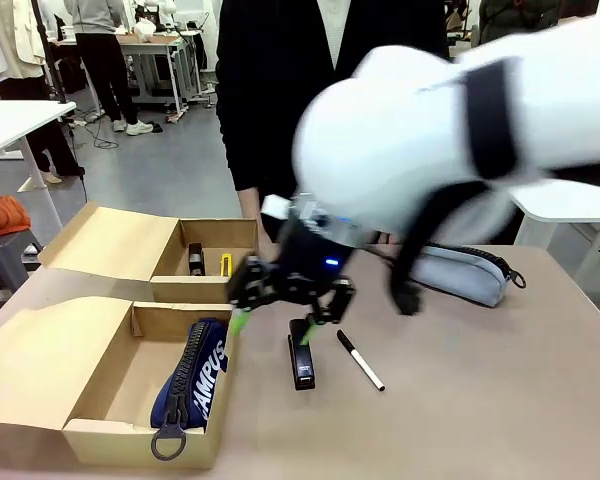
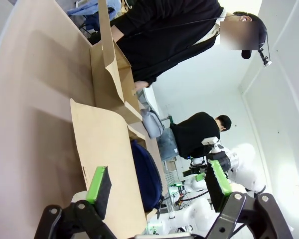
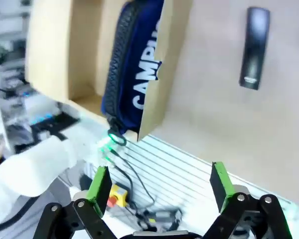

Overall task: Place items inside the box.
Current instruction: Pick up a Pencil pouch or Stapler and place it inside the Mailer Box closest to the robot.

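The near cardboard box (image 1: 100,435) holds the navy blue pouch (image 1: 190,385) with white lettering, lying along its right wall. A slim black stapler (image 1: 301,360) and a white marker (image 1: 361,361) with a black cap lie on the table right of that box. My right gripper (image 1: 278,315) hovers open and empty over the table, between the box wall and the stapler. Its wrist view looks down on the pouch (image 3: 132,64), the stapler (image 3: 252,47) and its open gripper (image 3: 160,181). My left gripper (image 2: 158,179) is open and empty, facing the box (image 2: 99,144) and pouch (image 2: 147,174).
A second open box (image 1: 205,285) behind the first holds a black item (image 1: 195,257) and a yellow utility knife (image 1: 226,264). A grey-blue pencil case (image 1: 460,272) lies at the back right. A person in black (image 1: 280,90) stands at the far edge.
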Controlling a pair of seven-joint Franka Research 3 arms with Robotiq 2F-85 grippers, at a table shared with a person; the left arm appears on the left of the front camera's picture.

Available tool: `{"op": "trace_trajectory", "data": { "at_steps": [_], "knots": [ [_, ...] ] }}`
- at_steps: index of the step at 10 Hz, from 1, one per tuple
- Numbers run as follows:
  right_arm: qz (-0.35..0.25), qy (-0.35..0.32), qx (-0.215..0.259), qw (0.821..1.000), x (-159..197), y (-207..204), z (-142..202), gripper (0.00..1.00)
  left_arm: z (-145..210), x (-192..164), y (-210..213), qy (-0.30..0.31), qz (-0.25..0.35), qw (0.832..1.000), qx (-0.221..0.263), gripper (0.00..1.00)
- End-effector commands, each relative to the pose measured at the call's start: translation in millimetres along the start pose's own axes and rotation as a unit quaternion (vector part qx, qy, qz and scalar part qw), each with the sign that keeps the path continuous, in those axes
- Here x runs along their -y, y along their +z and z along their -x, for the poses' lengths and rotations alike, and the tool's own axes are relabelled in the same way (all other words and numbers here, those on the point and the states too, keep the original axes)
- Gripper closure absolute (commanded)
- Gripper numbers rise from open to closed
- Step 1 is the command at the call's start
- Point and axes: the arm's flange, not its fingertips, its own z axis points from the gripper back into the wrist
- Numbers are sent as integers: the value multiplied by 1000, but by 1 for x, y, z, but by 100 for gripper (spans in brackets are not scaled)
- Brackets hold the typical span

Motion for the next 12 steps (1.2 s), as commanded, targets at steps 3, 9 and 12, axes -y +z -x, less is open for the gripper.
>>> {"op": "trace_trajectory", "data": {
  "at_steps": [3, 9, 12],
  "knots": [
    [1, 3, 6, 1000, 6, 6, 13, 0, 2, 2, -3, -11, 10, 1000, 9, 4],
    [-17, 59, 9, 998, 21, 27, 2, 0, 2, 2, -3, -11, 10, 1000, 9, 4],
    [-171, 186, -32, 967, -16, -8, -4, 0, 2, 2, -3, -11, 10, 1000, 9, 4]
  ]
}}
